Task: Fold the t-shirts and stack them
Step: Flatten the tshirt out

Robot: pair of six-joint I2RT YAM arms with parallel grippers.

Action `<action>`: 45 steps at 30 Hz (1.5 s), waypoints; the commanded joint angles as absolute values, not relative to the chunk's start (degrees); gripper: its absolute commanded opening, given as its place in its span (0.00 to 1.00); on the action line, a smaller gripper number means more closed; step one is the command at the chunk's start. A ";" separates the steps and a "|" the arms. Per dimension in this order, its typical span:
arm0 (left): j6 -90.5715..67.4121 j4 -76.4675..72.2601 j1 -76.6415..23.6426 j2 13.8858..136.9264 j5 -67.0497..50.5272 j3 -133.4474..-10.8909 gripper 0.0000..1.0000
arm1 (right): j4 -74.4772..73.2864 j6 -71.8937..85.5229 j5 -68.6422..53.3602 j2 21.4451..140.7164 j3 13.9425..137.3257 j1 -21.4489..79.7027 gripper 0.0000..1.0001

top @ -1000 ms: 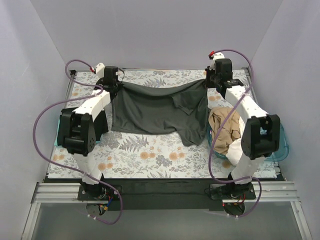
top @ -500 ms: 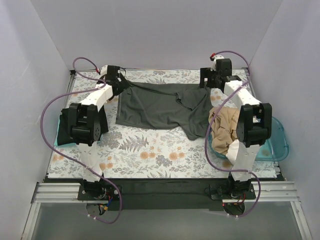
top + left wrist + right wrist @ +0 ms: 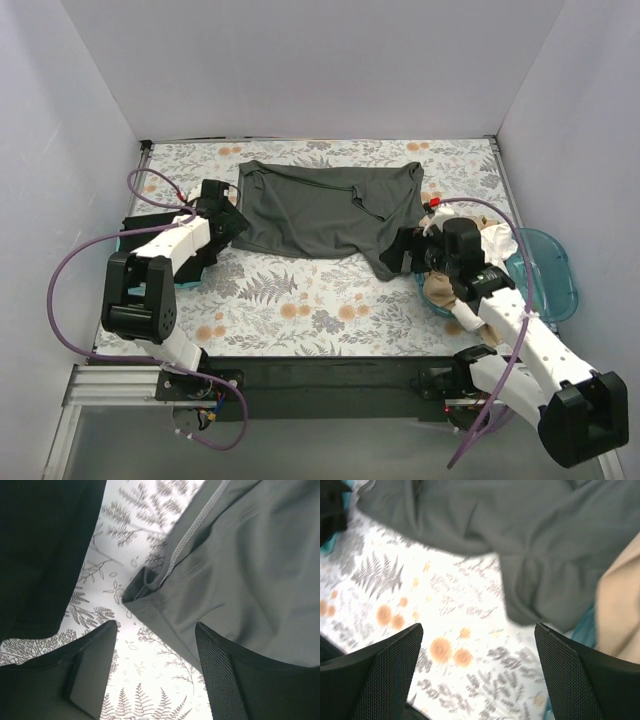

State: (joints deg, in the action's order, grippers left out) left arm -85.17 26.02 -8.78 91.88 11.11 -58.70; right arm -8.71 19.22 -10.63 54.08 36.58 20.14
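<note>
Both fingers spread wide and empty, my left gripper and right gripper flank the dark grey t-shirt's near corners.

The left gripper hangs above the floral table covering with its two dark fingers spread apart and nothing between them. The dark grey t-shirt fills the upper right, lying flat; its stitched hem runs diagonally, and one corner near the middle is curled over on itself. Black fabric covers the upper left, apart from the grey shirt, with a strip of the covering between them
</note>
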 commanded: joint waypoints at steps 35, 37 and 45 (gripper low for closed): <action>-85.52 25.84 -8.35 100.90 15.91 -63.37 0.27 | -4.66 28.92 -11.51 37.26 26.63 24.08 0.98; -85.34 25.84 -8.35 101.07 15.56 -63.81 0.19 | -4.75 28.92 -11.43 37.53 26.63 24.08 0.98; -87.53 26.10 -8.35 94.49 19.06 -60.65 0.00 | -9.92 26.90 -6.18 42.44 29.96 27.76 0.98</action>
State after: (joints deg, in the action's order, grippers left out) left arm -86.13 25.61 -8.73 100.75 15.20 -61.49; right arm -7.20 28.25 -10.24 40.14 26.57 25.28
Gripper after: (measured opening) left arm 0.015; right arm 0.983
